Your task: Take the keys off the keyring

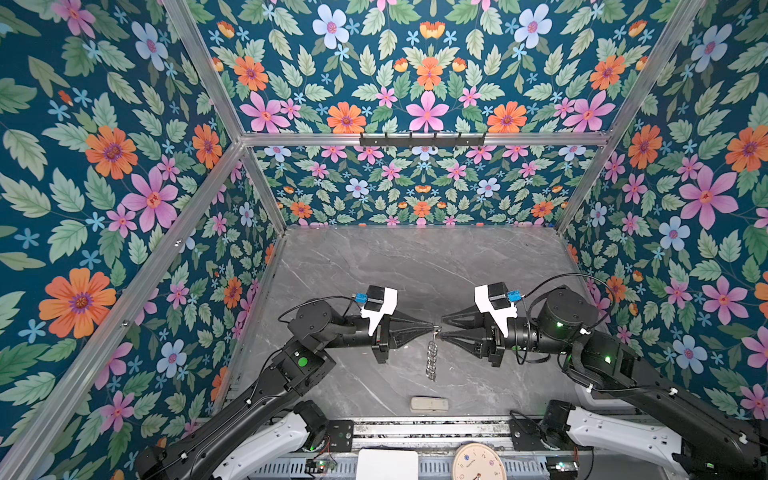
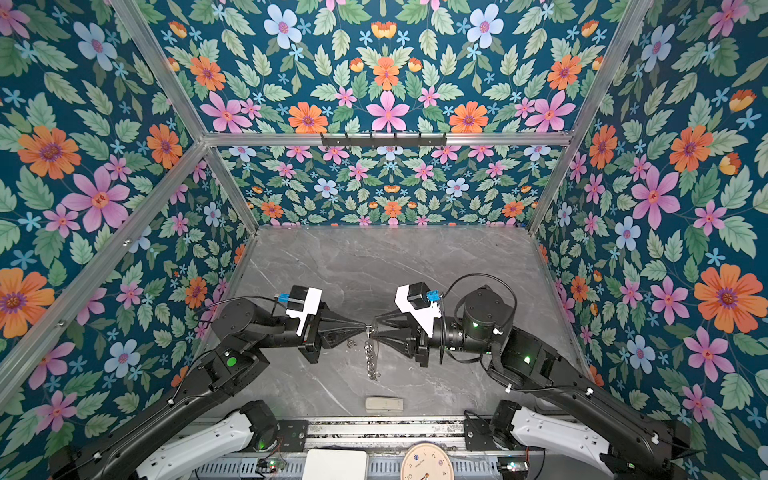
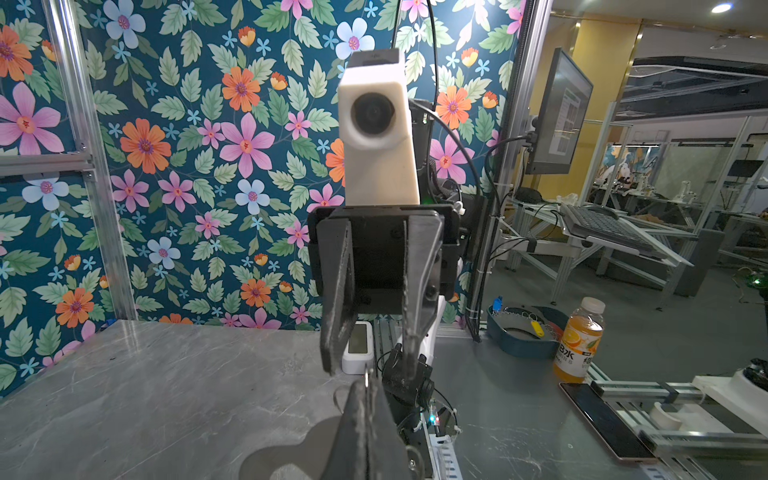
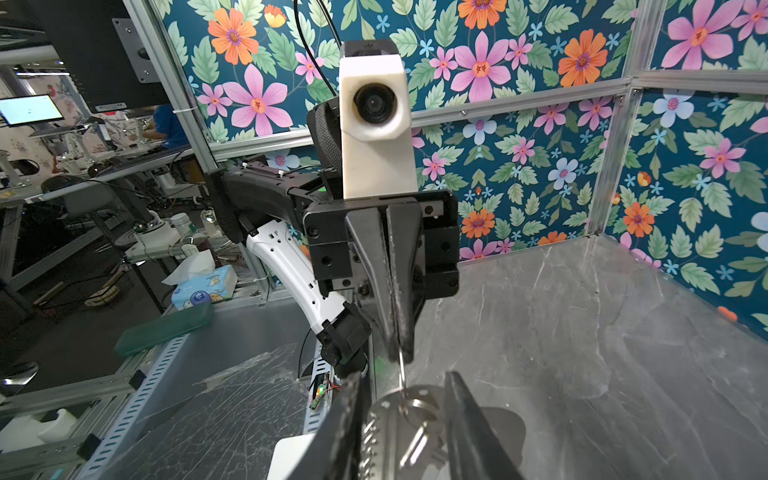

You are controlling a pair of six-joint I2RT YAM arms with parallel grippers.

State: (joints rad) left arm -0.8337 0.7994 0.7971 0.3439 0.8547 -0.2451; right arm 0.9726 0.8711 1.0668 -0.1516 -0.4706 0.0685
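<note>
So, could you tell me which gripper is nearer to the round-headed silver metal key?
Right. The right gripper has a finger either side of the key; the shut left gripper pinches the thin silver ring threaded through its head.

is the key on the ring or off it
On. In the right wrist view the thin wire of the keyring passes through the hole in the head of the key.

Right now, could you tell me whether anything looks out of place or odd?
Nothing spilled or damaged. The keyring is pinched in the left gripper, its chain dangling. One small metal piece lies loose on the table below it; too small to identify.
</note>
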